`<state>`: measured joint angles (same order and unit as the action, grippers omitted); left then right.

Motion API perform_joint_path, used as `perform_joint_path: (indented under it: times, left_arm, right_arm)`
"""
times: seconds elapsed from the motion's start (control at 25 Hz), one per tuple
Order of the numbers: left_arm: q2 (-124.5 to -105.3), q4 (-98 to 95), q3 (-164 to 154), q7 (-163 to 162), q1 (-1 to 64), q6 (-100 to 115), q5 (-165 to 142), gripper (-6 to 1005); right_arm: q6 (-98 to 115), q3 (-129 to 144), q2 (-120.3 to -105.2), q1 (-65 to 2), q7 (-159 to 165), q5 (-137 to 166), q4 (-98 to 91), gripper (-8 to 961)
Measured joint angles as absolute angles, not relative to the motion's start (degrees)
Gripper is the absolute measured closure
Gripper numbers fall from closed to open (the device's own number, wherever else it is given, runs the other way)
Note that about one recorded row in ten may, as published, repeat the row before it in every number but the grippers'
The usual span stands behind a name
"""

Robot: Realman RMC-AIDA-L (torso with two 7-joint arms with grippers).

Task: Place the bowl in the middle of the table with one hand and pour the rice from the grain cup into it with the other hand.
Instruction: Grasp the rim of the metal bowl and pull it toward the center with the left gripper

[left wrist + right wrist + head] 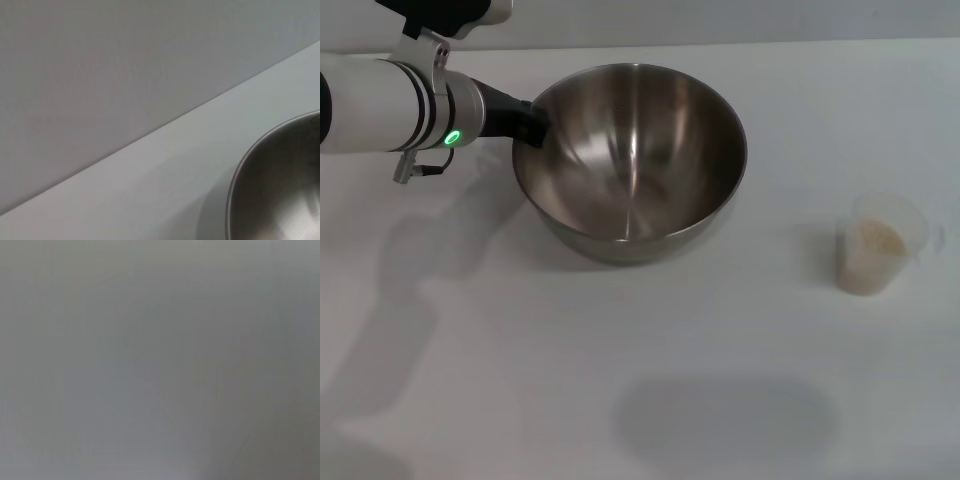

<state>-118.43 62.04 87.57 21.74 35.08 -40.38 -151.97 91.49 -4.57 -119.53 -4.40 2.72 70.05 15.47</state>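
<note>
The shiny steel bowl (650,200) stands on the white table (500,380), a little left of centre toward the far side, and holds nothing. My left gripper (532,128) reaches in from the left, and its dark fingers are closing on the bowl's left rim. In the left wrist view a part of the bowl (280,195) shows beside the table's far edge. The clear grain cup (908,222) stands upright at the right, with pale rice (875,245) inside. My right gripper is out of view; its wrist view shows only plain grey.
A grey wall (100,75) runs along the far edge of the table. A soft shadow (720,420) lies on the tabletop near the front. A wide strip of bare white surface separates the bowl from the cup.
</note>
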Motion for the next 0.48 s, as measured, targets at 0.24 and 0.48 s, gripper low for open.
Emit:
perform_joint_path:
  times: [0.24,0.48]
  left_arm:
    - [-118.46,62.49,88.28,21.58,35.50,-42.13,-151.00,897]
    - [-118.36,62.88,91.53,21.74,36.38,-45.28,-148.31,903]
  right_arm:
    - [91.49,-4.57,-119.53,-4.40,2.72,70.05,15.47,138]
    - [91.49,-4.57,-119.52,-4.40,2.72,70.05,15.47,138]
